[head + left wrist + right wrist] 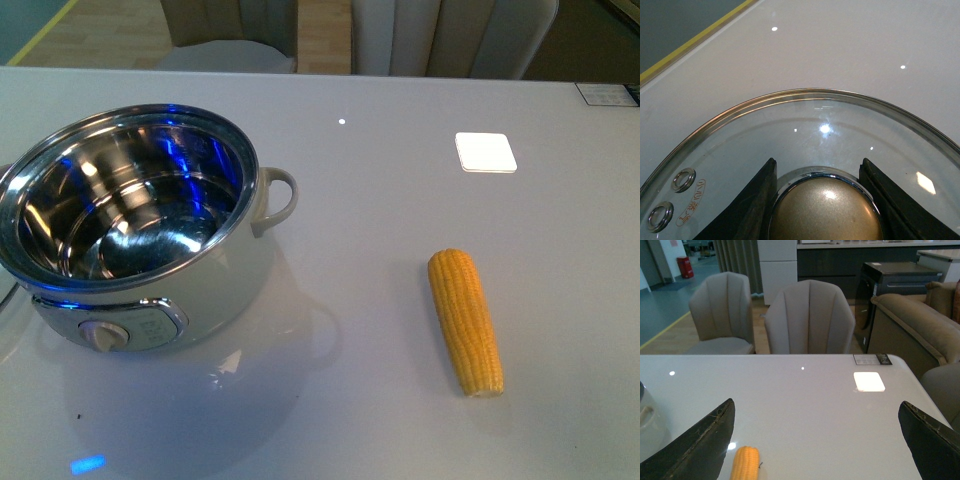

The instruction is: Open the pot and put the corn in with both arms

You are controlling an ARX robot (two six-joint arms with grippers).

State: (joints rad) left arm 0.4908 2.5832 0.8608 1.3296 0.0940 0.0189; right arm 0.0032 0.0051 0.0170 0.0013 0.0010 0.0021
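Corn (465, 322): flat on the bench (380, 200), lower right of the front frame, well apart from the lidless pot (225, 290) at left, long axis near-vertical in frame. Right pincer (816, 407): wide, empty, the nearer arm; cob end shows lower left in its view. Left pincer (818, 162): clamped on knob (825, 212) of glass lid (840, 117), shown only by the left wrist view.
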